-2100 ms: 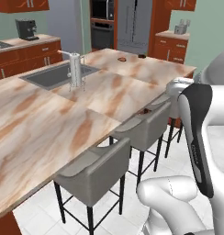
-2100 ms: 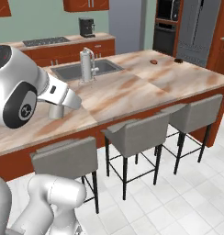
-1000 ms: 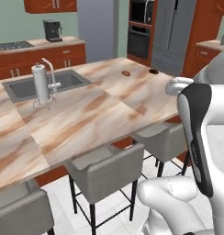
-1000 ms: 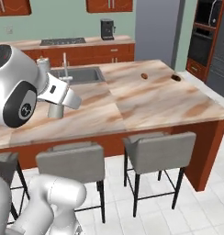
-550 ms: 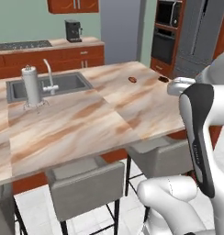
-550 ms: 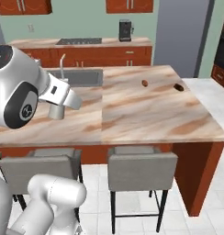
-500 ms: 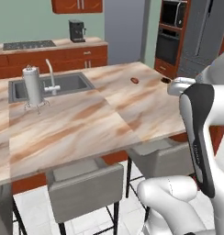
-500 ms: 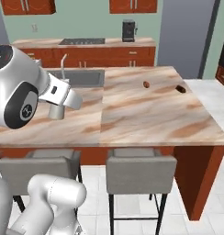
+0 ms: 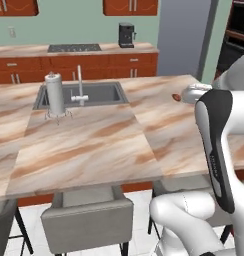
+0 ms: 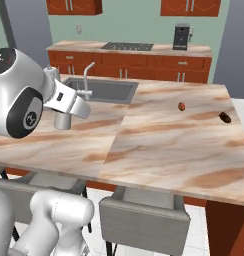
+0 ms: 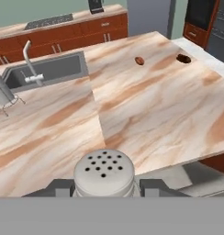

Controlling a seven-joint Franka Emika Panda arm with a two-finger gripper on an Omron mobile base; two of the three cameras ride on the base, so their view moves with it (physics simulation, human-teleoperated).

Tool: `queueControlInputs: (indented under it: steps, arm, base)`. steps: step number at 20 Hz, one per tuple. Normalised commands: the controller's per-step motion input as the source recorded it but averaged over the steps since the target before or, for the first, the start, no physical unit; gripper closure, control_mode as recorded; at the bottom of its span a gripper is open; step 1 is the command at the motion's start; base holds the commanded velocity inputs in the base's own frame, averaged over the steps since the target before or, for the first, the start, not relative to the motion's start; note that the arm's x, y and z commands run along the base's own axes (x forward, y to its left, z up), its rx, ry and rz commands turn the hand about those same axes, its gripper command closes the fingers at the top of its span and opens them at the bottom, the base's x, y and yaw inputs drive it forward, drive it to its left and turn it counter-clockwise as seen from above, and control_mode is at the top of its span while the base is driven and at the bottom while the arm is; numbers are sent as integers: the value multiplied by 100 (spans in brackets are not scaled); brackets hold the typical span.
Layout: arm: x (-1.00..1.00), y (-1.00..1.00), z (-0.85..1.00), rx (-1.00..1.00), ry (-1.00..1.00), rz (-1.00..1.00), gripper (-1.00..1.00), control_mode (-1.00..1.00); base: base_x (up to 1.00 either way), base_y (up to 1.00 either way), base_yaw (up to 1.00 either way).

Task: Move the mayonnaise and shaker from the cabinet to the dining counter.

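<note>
Right now I see the shaker [image 11: 104, 173] sitting between the two dark tips of my gripper [image 11: 104, 186] in the hand view, its round top with small holes facing the camera. The gripper is clamped on the shaker, one tip at each side of it.

From the left base view, my arm [image 9: 216, 150] rises at the lower right, with a dark-faced link standing nearly upright in front of the tabletop's right part. From the right base view, the big round joint [image 10: 19, 100] sits at the left edge, and a short white link reaches out from it over the left part of the tabletop [image 10: 159, 145]. The hand looks forward and down across the marble top, and the shaker is held above the near edge of the tabletop, over the stools, not resting on it.

On the tabletop, the steel sink [image 9: 79, 95] lies toward the far left corner, with the faucet [image 9: 80, 87] at its near rim. A tall grey cylinder on thin legs [image 9: 55, 97] stands just beside the sink's near left corner. Two small dark brown things [image 10: 182, 106] [image 10: 225, 117] lie near the far right corner, a little apart from each other.

Grey stools [image 9: 89, 220] stand along the near edge. Behind, a wall counter carries a cooktop [image 9: 74, 48] and a black coffee machine [image 9: 126, 35].
</note>
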Motion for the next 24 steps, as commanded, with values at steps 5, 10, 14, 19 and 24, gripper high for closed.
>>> queueControlInputs:
  steps: [5, 10, 14, 19, 24]
  arm:
    - [0, 0, 0, 0, 0, 0, 100, 100]
    - [61, -11, -9, 14, 6, 13, 100, -100]
    - [88, 0, -32, 4, 1, 0, 100, -100]
    - [99, 8, -46, 0, 0, -1, 100, -100]
    - [99, 0, -41, -1, 0, -7, 100, -100]
  base:
    - [78, -39, 35]
    - [15, -7, 6]
    - [0, 0, 0]
    - [0, 0, 0]
    - [0, 0, 0]
